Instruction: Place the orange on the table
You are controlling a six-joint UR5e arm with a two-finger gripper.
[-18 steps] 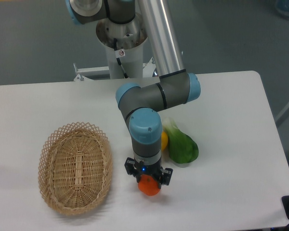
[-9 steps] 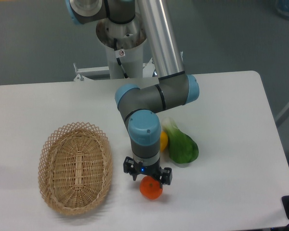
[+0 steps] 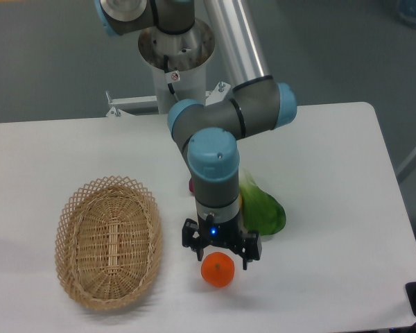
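The orange (image 3: 218,270) lies on the white table (image 3: 333,166) near the front edge, right of the basket. It is fully visible, with its stem dimple facing up. My gripper (image 3: 220,254) hangs just above and behind the orange. Its jaws are spread wider than the fruit and hold nothing. The dark fingertips (image 3: 249,257) stand to either side of the orange's top, apart from it.
An oval wicker basket (image 3: 107,239) stands at the left, with nothing in it. A large green vegetable (image 3: 267,214) lies right behind the gripper. A sliver of a yellow fruit (image 3: 240,202) shows beside the wrist. The arm's base stands at the back.
The gripper has let go of the orange and risen, shifting slightly right. The orange stays on the table where it was set down.
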